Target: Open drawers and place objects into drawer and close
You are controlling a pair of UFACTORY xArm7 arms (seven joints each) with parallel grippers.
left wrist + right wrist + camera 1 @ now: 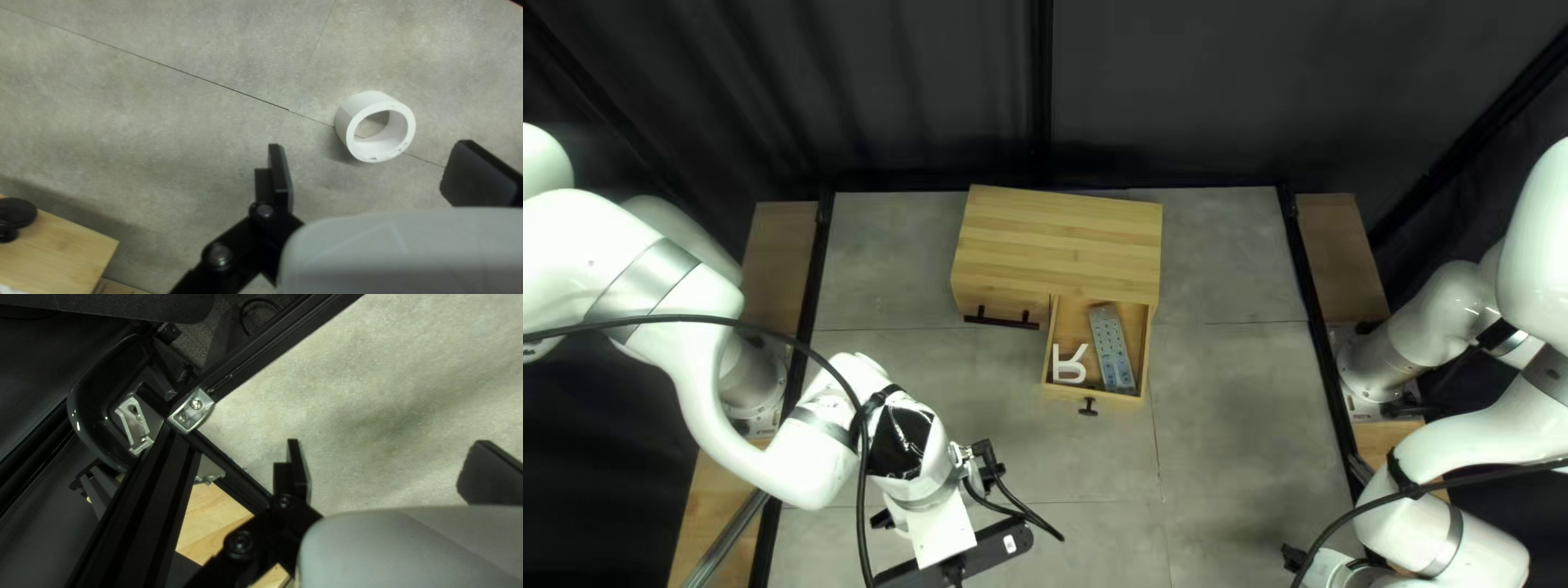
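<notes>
A wooden box (1062,234) sits at the far side of the grey table (1231,436). It has two drawers side by side. The left drawer (1002,303) is shut and has a dark bar to pull. The right drawer (1095,393) is pulled out toward the near side, with a little dark knob (1088,407) on its front. Inside it, a white letter shape (1068,365) lies on the left, and a long grey thing with dots (1113,348) lies a bit slanted on the right.

The left gripper (942,534) is on the near left side. Its two black fingers are spread wide, and it has nothing in its grip. A white ring (348,121) is on the table ahead of it, in line with the gap between the fingers but not touching them. The ring is well apart from the pulled-out drawer.

The right gripper (387,457) is on the near right side, close to the black table frame (245,356). Its fingers are wide apart too, with nothing held between them
</notes>
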